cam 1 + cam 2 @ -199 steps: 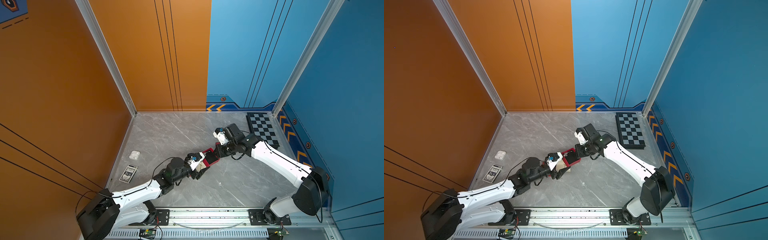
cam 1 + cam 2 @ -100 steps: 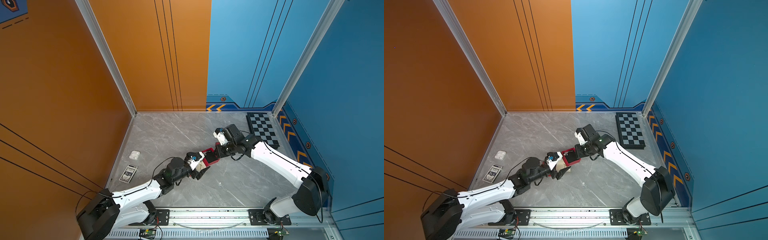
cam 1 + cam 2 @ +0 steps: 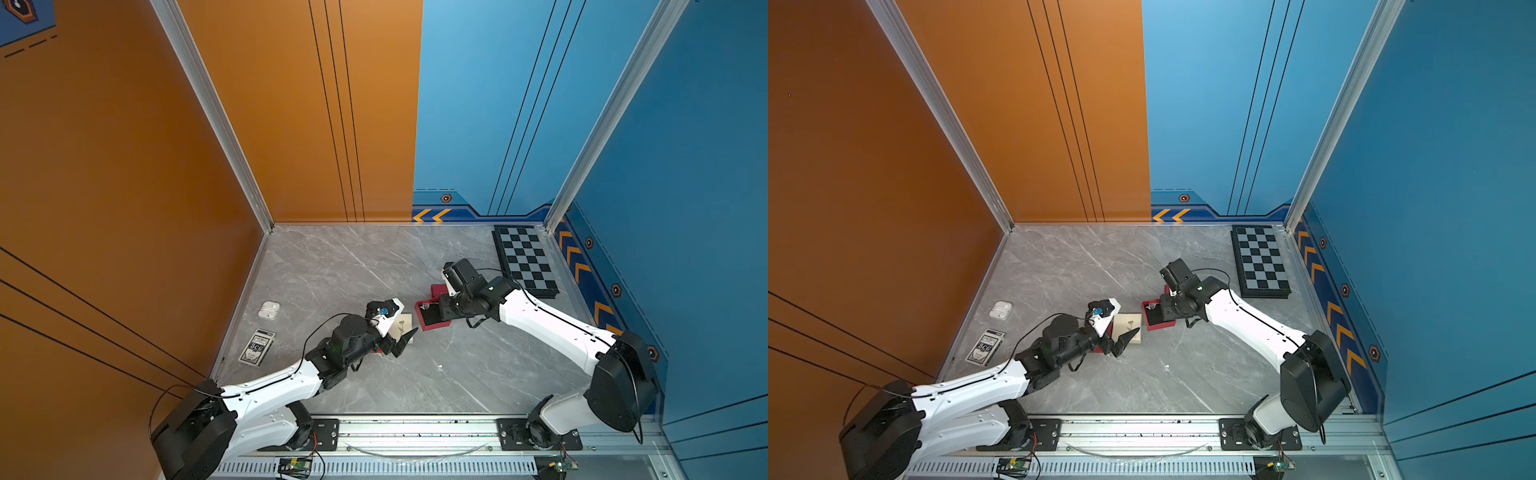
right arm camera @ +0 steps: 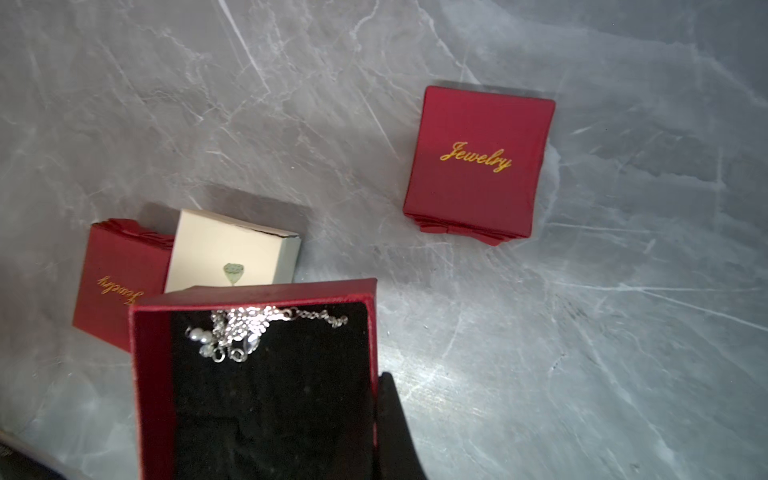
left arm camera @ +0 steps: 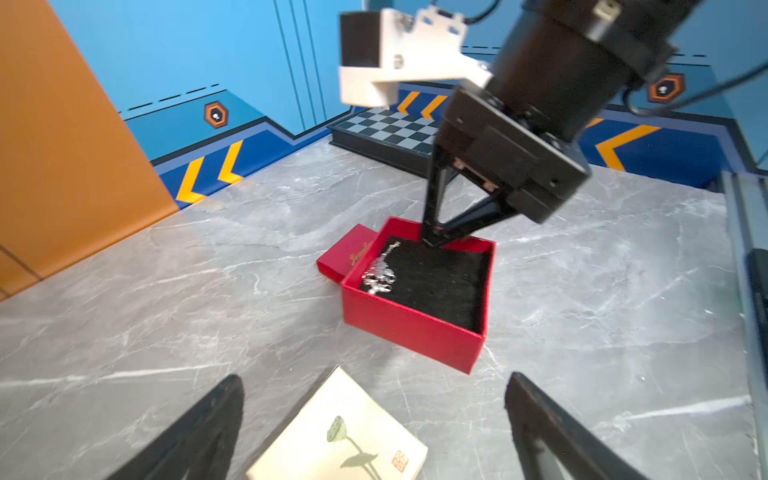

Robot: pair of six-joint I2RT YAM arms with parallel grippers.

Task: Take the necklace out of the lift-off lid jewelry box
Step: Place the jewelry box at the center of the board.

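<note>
- So, where's the silver pearl-and-chain necklace (image 4: 237, 332) at right now?
- Inside the box, lol. It's bunched up at one end of the open red square jewelry box (image 5: 415, 332), on the black lining. The box is held up above the grey marble-look table (image 3: 332, 270) with its lid off.
- And the grippers?
- The right gripper (image 5: 436, 239) is pinched tight on the box's wall, clear of the necklace. In the right wrist view one black finger (image 4: 390, 415) sits just outside that wall. The left gripper (image 5: 374, 378) is spread wide with nothing in it, and hovers over a cream rectangular cardboard box with a green lotus print (image 5: 345, 436) near the red one.
- Lid?
- A red square lid with gold "Jewelry" script (image 4: 478, 166) lies flat on the table, apart from the box. A second red gold-lettered piece (image 4: 120, 282) touches the cream box. Can't tell if that one is a lid or a whole box.
</note>
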